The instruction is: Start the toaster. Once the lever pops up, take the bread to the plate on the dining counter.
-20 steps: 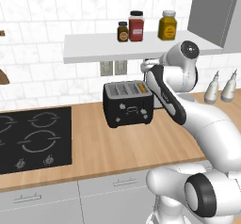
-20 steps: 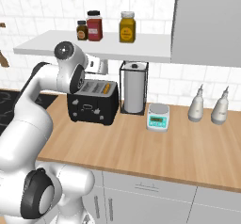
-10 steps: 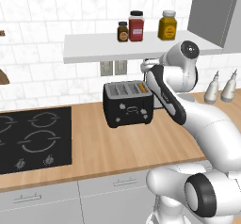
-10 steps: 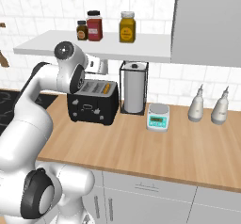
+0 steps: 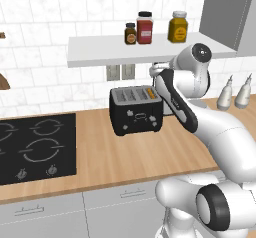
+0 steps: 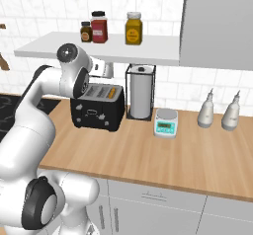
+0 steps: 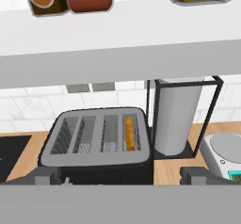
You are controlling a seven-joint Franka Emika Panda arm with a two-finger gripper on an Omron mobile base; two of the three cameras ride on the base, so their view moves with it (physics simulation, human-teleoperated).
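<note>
The worktop point(image 5: 105, 157) carries the toaster point(image 5: 136, 110) toward its back, under the wall shelf point(image 5: 145, 49). A paper towel stand point(image 6: 140, 92) is just beside it, then a small scale point(image 6: 165, 122) and two bottles point(image 6: 218, 110) farther along. A black hob point(image 5: 35, 147) lies on the toaster's other side. Three jars point(image 5: 152, 28) sit on the shelf.

The task looks barely begun. The bread point(image 7: 129, 132) is down in the end slot nearest the paper towel, only its orange-brown edge showing. I cannot make out the lever or tell whether it has been pressed, so starting the toaster appears not yet done. Carrying the bread to the plate on the dining counter also remains.

The arm rises from the base, bends at the elbow and reaches forward, its forearm crossing in front of the toaster's far end. The hand is raised above and in front of the toaster, looking down over the slots. The claw point(image 7: 120, 176) is spread wide and empty, its fingertips point(image 7: 197, 175) hanging apart above the toaster's near edge, touching nothing.
</note>
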